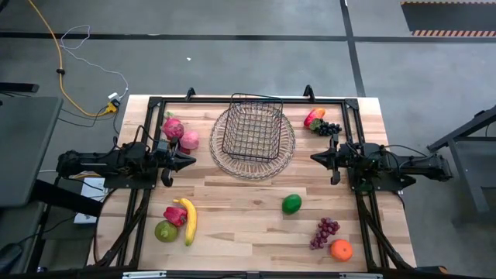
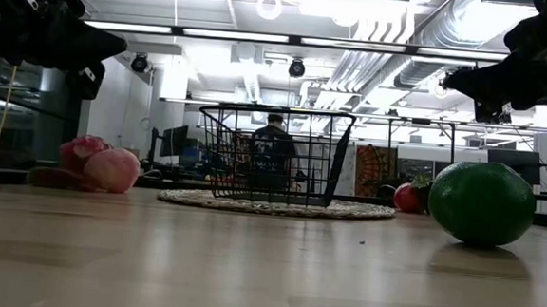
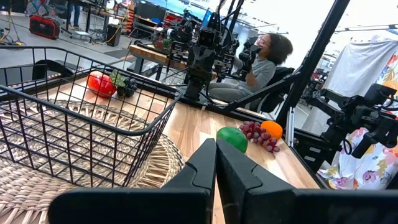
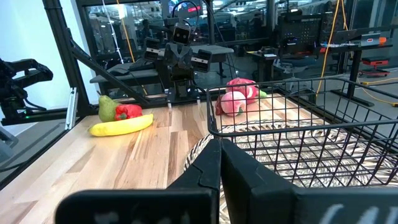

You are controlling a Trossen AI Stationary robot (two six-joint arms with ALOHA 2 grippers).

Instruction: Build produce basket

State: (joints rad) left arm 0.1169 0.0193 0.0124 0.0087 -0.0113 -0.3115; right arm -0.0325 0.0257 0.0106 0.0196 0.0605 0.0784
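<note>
Nothing loaded yet: wire basket (image 1: 252,126) sits empty.
You've all produce on the table (image 1: 240,217); left tool (image 1: 188,160) & right tool (image 1: 316,157) shut, holding nothing.

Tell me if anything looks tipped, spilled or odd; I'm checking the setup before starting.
Nothing stands out. The basket stands upright and empty on the woven tray, and the produce lies in tidy clusters around the table, such as the banana and orange.

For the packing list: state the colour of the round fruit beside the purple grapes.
Orange, clearest in the high view, touching the purple grapes.
</note>
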